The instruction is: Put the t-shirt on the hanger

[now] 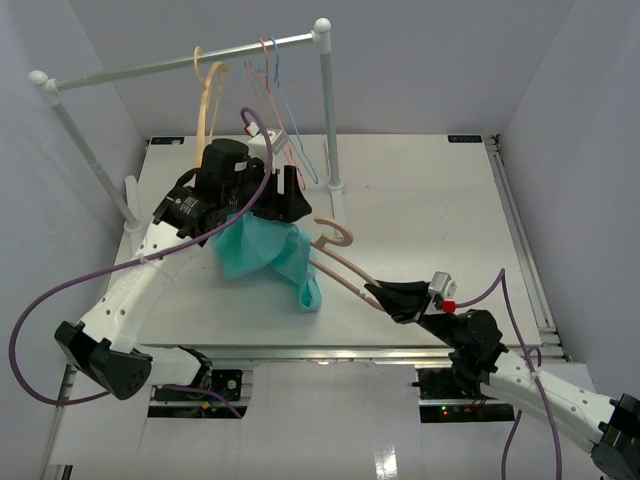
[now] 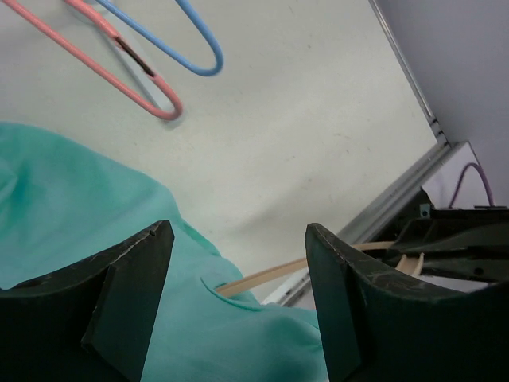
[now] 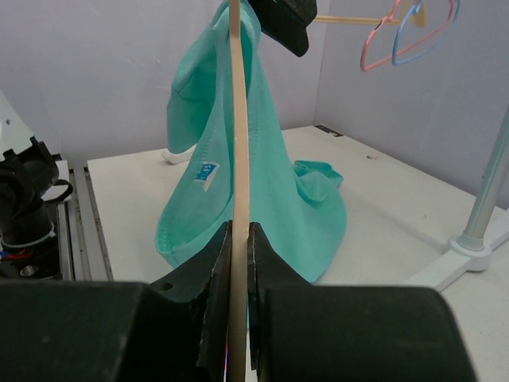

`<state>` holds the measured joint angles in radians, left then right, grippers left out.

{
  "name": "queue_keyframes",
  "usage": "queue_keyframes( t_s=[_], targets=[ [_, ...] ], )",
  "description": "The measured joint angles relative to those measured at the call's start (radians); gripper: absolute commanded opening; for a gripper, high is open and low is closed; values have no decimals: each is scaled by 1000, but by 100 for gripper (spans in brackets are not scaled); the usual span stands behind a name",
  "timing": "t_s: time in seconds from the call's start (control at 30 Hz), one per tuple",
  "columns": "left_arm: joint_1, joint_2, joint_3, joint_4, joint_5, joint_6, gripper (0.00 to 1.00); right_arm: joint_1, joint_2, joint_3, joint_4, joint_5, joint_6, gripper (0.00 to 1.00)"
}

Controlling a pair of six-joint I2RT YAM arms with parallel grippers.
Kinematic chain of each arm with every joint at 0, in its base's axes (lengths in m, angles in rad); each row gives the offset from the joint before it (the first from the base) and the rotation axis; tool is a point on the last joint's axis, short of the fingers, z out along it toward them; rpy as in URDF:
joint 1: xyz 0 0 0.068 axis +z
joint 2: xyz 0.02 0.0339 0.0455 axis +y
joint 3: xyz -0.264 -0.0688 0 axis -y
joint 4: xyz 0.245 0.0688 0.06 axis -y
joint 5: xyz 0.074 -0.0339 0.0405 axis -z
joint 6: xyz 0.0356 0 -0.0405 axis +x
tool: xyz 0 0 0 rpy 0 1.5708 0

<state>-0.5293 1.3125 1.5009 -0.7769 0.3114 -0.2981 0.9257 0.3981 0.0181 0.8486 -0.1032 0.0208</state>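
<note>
Right gripper (image 3: 239, 231) – clenched on one thin arm of the hanger (image 3: 237, 143), holding it off the table (image 1: 430, 200), tilted with the far end raised.

Left gripper (image 2: 237, 239) – jaws stand well apart, nothing between them. It hovers just over the t-shirt (image 1: 262, 248), at the hanger's far end.

Where the shirt is: bunched and draped over the far arm of the hanger, the bulk of the cloth hanging down, its lower edge at or close to the table. In the left wrist view a bare stretch of hanger arm comes out of an opening in the cloth; whether that is the neck or a sleeve cannot be told.

Done, as I judge it: one side of the hanger is inside or under the shirt, and the cloth carries its own weight there with no grip from the left arm.

Left to do, as I judge it: the hook and the near arm are bare. The cloth needs drawing across so that both shoulders seat and the hook stands out of the neck.

Roughly half done – the shirt hangs lopsided and could slide off the raised end.
</note>
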Motion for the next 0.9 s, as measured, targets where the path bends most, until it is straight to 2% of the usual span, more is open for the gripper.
queue_keyframes(
  t_s=[0.1, 0.2, 0.47, 0.77, 0.9],
  targets=[
    [-1, -21, 2, 14, -104, 40, 84, 0, -25, 0, -5, 4, 3, 8],
    [-2, -36, -5, 29, -147, 77, 85, 0, -45, 0, -13, 3, 8, 8],
    [3, -73, -44, 84, 61, 132, 89, -1, -42, 0, 13, -5, 29, 8],
    [2, -68, 102, 91, 225, 163, 90, -1, 16, 0, 160, -9, 51, 8],
    [2, -75, 110, 110, 263, 162, 90, -1, 15, 0, 182, -9, 53, 8]
  ],
)
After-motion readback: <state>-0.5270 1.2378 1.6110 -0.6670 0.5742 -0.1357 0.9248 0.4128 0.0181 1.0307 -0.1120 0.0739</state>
